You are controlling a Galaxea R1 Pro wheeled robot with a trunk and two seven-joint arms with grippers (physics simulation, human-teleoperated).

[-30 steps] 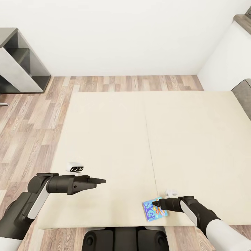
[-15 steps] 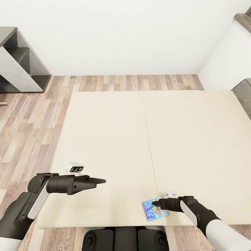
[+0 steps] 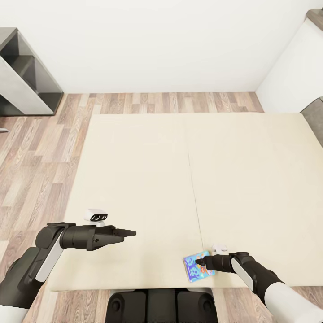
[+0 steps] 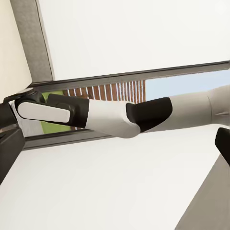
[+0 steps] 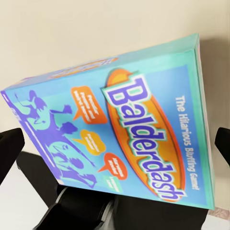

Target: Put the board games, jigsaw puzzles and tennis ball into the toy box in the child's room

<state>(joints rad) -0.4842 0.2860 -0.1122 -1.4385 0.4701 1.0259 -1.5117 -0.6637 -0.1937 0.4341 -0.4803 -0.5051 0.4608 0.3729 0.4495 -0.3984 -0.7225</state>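
Head view: since a second ago the whole picture has slid up a little, so the camera has tilted or the trunk has moved; both arms sit as before. The right gripper [image 3: 202, 264] reaches over the light-blue board game [image 3: 197, 266] near the bed's [image 3: 143, 179] front edge, whether lifted I cannot tell. The left gripper [image 3: 128, 233] hovers empty, jaws wide open.

Left wrist view: the right arm crosses a wall and window; no toy box.

Right wrist view: the board game [image 5: 120, 129] fills the space between dark fingertips [image 5: 9, 151] spread wide apart, apparently unclamped.
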